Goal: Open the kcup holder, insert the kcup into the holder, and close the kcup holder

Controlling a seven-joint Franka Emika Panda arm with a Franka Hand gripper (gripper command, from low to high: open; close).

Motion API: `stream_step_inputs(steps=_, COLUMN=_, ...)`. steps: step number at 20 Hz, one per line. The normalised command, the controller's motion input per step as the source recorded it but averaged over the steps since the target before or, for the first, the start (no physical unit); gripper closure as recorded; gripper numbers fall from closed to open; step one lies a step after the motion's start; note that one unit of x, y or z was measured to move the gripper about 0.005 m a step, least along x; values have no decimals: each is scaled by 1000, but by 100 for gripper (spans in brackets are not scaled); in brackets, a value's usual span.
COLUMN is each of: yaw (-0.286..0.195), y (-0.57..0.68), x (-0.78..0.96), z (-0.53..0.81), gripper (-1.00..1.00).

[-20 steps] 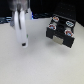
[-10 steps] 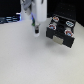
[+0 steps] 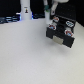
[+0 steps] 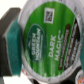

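The kcup, a white pod with a green "Dark Magic" lid, fills the wrist view. My gripper is shut on it, one teal finger pad pressing its side. In the exterior view the gripper hangs just above the far left corner of the kcup holder, a black box on the white table. At this size I cannot make out the kcup there. Blur hides whether the holder's tray is pulled out.
Pods with red-and-white lids sit on the holder's upper side. A white upright object stands at the back, with dark items to its left in the exterior view. The white table spreads in front.
The arm has swung from the exterior view's left across to the right, carrying the kcup up to the holder.
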Motion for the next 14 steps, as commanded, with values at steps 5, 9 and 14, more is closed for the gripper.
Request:
stream_step_inputs(steps=5, yaw=0, y=771, x=355, z=338, gripper=100)
stream_step_inputs(steps=9, yaw=0, y=738, x=398, z=114, gripper=100)
stream_step_inputs(steps=14, yaw=26, y=629, x=171, z=-19, gripper=100)
